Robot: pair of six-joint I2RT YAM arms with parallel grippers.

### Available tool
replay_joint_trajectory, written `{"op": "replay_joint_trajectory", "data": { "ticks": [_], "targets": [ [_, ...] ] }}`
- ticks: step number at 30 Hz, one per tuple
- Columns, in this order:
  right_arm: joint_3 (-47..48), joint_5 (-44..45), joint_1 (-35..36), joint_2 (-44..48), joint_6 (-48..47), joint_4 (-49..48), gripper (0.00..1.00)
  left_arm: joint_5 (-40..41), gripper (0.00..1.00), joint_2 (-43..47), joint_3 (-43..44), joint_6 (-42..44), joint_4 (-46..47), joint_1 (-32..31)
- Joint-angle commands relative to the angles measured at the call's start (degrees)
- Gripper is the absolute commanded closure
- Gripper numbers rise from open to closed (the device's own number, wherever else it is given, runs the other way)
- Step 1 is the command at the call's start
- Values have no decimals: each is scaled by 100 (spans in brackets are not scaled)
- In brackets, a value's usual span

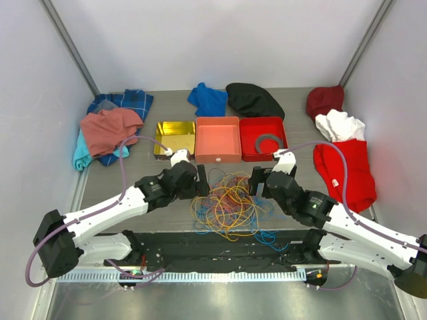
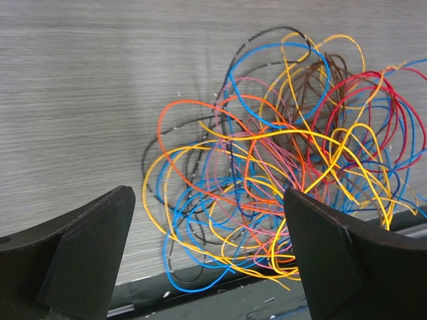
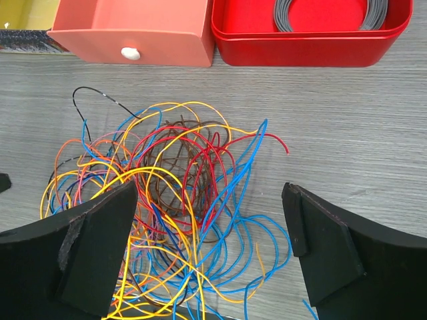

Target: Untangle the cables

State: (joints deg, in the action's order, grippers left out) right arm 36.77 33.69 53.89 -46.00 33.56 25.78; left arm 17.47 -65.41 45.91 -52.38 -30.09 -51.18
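The cables (image 1: 230,203) lie in one tangled heap of orange, yellow, blue, red, brown and black strands on the grey table, between the two arms. My left gripper (image 1: 202,180) hangs open at the heap's left side; in the left wrist view the cables (image 2: 287,153) spread between and beyond its fingers (image 2: 93,253). My right gripper (image 1: 255,180) hangs open at the heap's right side; in the right wrist view blue and red loops of the cables (image 3: 193,200) lie between its fingers (image 3: 320,247). Neither gripper holds a strand.
A gold tray (image 1: 175,137), an orange drawer box (image 1: 217,139) and a red tray (image 1: 262,137) with a grey coiled ring (image 1: 269,143) stand behind the heap. Clothes lie at the back left (image 1: 110,130), back middle (image 1: 233,99) and right (image 1: 343,160). A dark strip (image 1: 220,243) runs along the near edge.
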Motion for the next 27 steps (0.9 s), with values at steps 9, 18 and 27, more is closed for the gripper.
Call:
{"op": "replay_joint_trajectory", "data": {
  "ticks": [9, 18, 27],
  "targets": [
    [-39, 50, 8, 82, 151, 6, 0, -1141, 10, 125, -1295, -844, 2666, -41],
    [-74, 50, 8, 108, 177, 41, 0, -1097, 24, 274, -1278, -625, 2956, -68],
    [-109, 32, 8, 21, 159, -29, 0, -1132, 46, -182, -1058, -290, 2982, -551]
  ]
}}
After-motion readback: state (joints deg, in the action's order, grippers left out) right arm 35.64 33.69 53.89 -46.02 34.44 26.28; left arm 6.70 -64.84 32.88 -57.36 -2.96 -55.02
